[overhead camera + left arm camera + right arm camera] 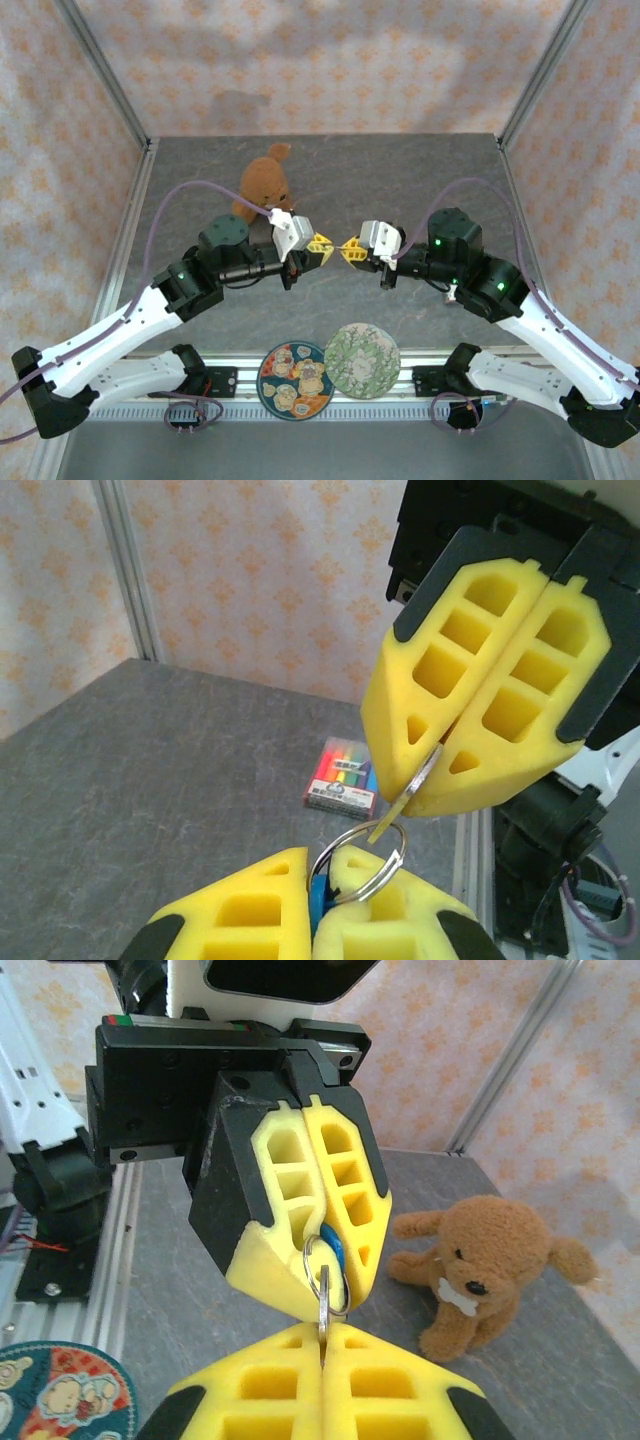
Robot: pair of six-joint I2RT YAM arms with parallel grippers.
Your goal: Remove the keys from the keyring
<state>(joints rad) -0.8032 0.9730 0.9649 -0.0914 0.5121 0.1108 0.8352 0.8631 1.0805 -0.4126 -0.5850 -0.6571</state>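
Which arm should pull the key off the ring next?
Right, probably. Its gripper pinches the key, so it can slide it off; the left gripper just holds the ring.

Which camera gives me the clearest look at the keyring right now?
Left wrist: the keyring faces the camera as an open loop, with the key passing into it. Right wrist shows it narrower, partly tucked into the left gripper. In top external it is too small to make out.
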